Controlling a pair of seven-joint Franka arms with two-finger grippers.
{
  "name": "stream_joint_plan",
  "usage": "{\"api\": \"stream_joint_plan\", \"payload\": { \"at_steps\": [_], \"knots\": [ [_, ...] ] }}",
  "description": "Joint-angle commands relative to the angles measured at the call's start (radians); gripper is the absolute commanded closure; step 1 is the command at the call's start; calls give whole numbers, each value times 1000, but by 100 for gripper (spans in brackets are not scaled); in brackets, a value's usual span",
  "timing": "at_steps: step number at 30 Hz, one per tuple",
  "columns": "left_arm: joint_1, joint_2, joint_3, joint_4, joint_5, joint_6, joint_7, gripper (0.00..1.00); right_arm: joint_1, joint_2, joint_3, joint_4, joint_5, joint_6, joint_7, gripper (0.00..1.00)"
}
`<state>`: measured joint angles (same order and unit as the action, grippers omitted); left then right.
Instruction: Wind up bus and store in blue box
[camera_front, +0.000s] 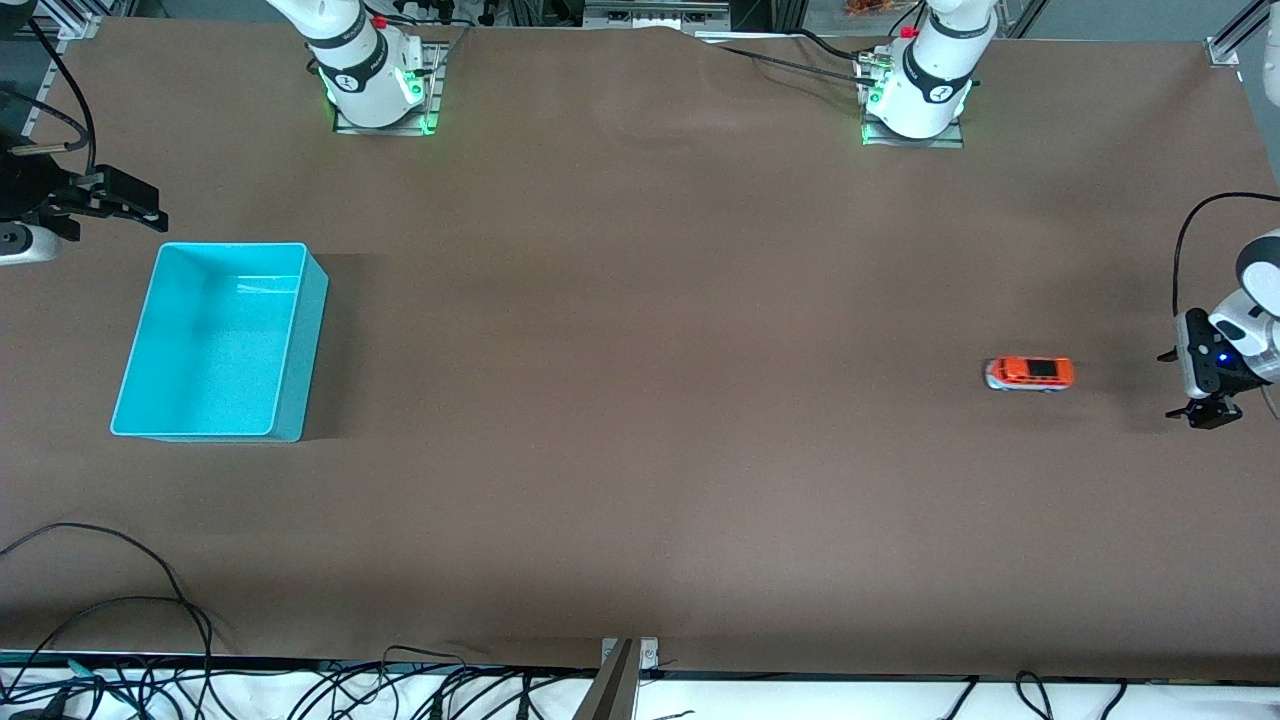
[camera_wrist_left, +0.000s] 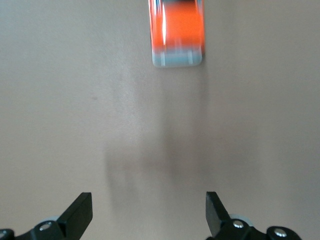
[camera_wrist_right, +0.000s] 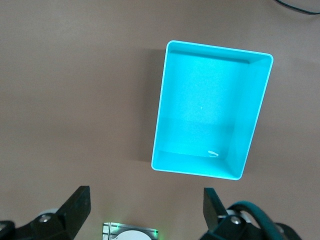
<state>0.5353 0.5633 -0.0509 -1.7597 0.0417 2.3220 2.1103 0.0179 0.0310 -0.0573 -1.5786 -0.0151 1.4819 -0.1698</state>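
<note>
Bus free on table, both grippers wide and empty.

We find the bus apart from the left gripper, well apart from the blue box; the right gripper waits near it.

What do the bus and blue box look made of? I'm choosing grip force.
Bus: probably hard plastic, possibly painted metal; glossy orange-red top with a bright glare streak, silver-grey lower body.
Blue box: likely moulded plastic; smooth, uniform turquoise walls with soft reflections inside.

A wide brown table fills the room (dark cables trail along its white near edge).
</note>
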Motion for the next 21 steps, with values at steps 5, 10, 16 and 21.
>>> {"api": "stream_joint_plan", "payload": {
  "at_steps": [5,10,16,21],
  "knots": [
    [-3,-103,6,3,-19,-133,-107,0,1,6,2,25,-5,-8,7,0],
    [-8,-112,3,49,-33,-232,-243,0,0,7,1,23,-5,-8,7,0],
    [-20,-114,-41,123,-31,-332,-354,0,0,7,1,23,-6,-9,7,0],
    [-20,-143,-104,155,-22,-400,-501,0,2,6,0,15,-9,-22,30,0]
  ]
}}
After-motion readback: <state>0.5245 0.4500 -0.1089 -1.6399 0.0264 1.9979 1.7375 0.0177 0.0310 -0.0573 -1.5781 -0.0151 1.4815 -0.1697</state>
